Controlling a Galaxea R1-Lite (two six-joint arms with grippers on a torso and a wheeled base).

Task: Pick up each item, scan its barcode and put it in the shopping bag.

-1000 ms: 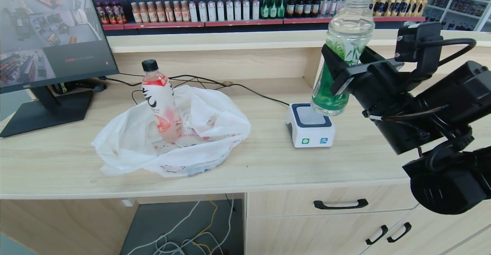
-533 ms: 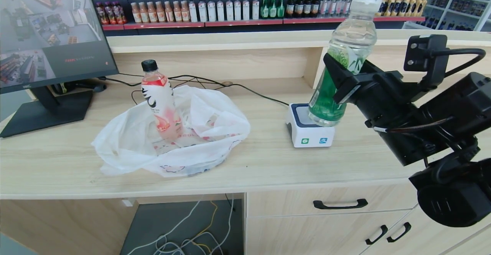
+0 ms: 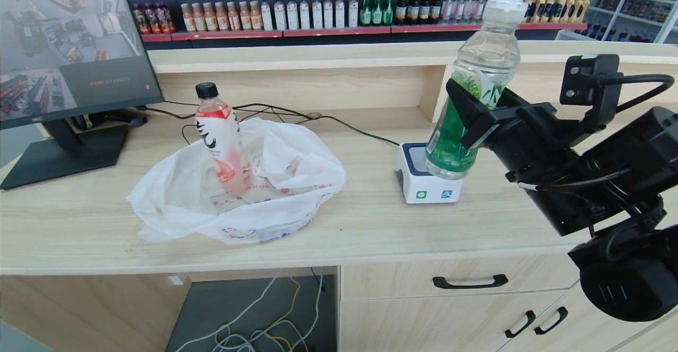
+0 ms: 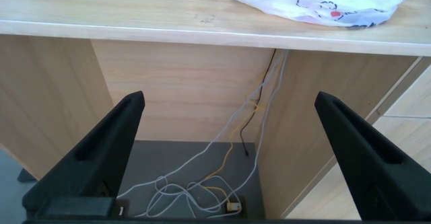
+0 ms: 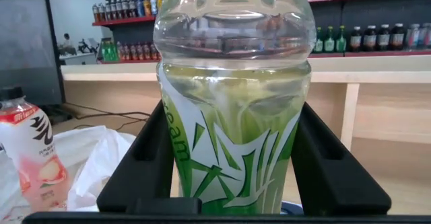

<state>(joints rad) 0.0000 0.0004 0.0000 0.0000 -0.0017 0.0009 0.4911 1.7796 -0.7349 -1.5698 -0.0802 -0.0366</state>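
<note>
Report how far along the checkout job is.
Done: the pink bottle stands in the shopping bag. In hand: the right gripper holds the green bottle over the scanner, apparently for scanning. Left: put that bottle into the bag.

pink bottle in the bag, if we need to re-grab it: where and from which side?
Grip the pink bottle on its labelled waist, below the black cap and above the shopping bag folds bunched round its base. It stands roughly upright, so probably come in level from the front-left, where the plastic lies lowest.
</note>
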